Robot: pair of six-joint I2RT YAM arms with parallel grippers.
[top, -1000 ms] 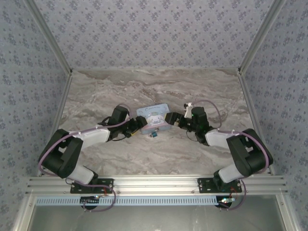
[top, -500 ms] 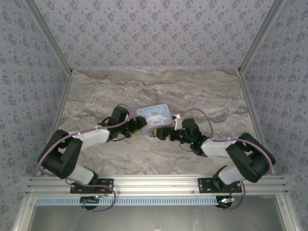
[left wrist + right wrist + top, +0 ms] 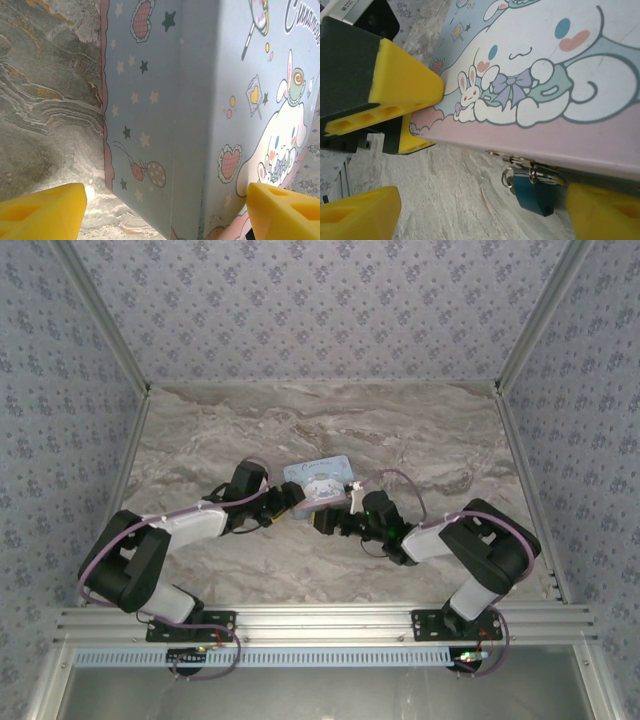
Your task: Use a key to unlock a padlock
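Padlock, tiny blue-teal body with thin shackle, hangs from hasp on pale-blue square cartoon tin, middle of marbled tabletop, side facing near edge. Right gripper wide, empty, straddling it: pinch body only, keyhole exposed. Left gripper wide astride tin; brace against sliding.

Both arms fold forward and inward, forearms low, so the wrists nearly meet at the centre. The left gripper points right with its yellow fingers spread wide. The right gripper points left, its fingers likewise wide apart.
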